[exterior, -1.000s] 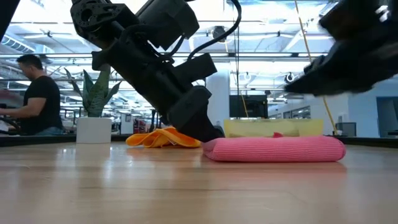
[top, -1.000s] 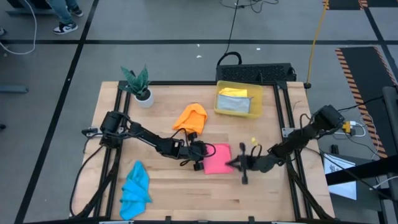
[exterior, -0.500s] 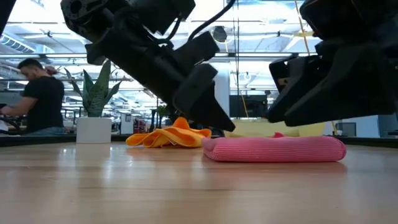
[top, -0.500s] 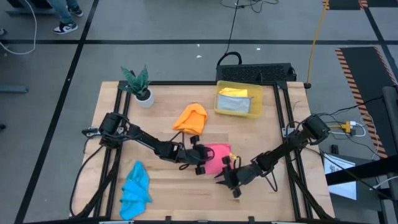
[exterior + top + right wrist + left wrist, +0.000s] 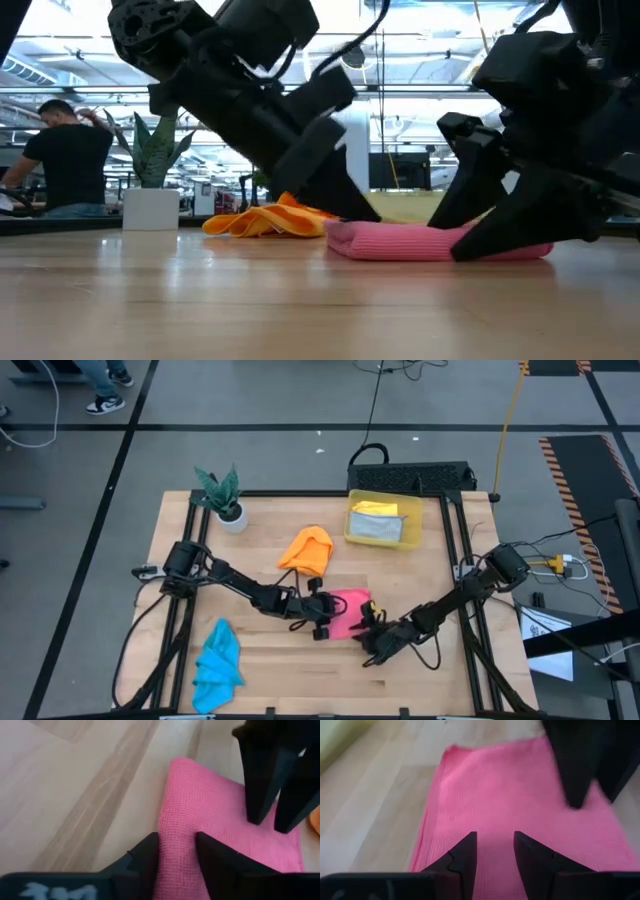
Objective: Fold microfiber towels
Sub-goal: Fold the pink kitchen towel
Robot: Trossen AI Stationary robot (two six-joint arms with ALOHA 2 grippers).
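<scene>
The pink towel (image 5: 345, 614) lies folded on the table (image 5: 180, 560), just right of centre. Both grippers work it from opposite ends.

The left gripper (image 5: 322, 617) is at the towel's 9 o'clock edge, fingers parted with a narrow gap and resting on the cloth with no fold between them. Judged purpose: pinning that end flat.

The right gripper (image 5: 372, 637) is at the towel's 4 o'clock corner. In its wrist view its fingers straddle the folded edge with a gap, clamping nothing. Judged purpose: positioned to seize or tuck that edge.

Other towels wait unfolded: orange (image 5: 308, 549) at 11 o'clock from the pink one, blue (image 5: 217, 663) at 8 o'clock near the front edge. The yellow (image 5: 374, 508) and grey (image 5: 382, 529) ones lie folded in the bin (image 5: 352, 532) at 1 o'clock. A plant (image 5: 223, 494) stands at the far left corner.

Hard to make out:
- In the low view the right gripper covers the towel's right end.
- Whether the right fingertips touch cloth or table cannot be told.
- The towel's layer count is not visible.
</scene>
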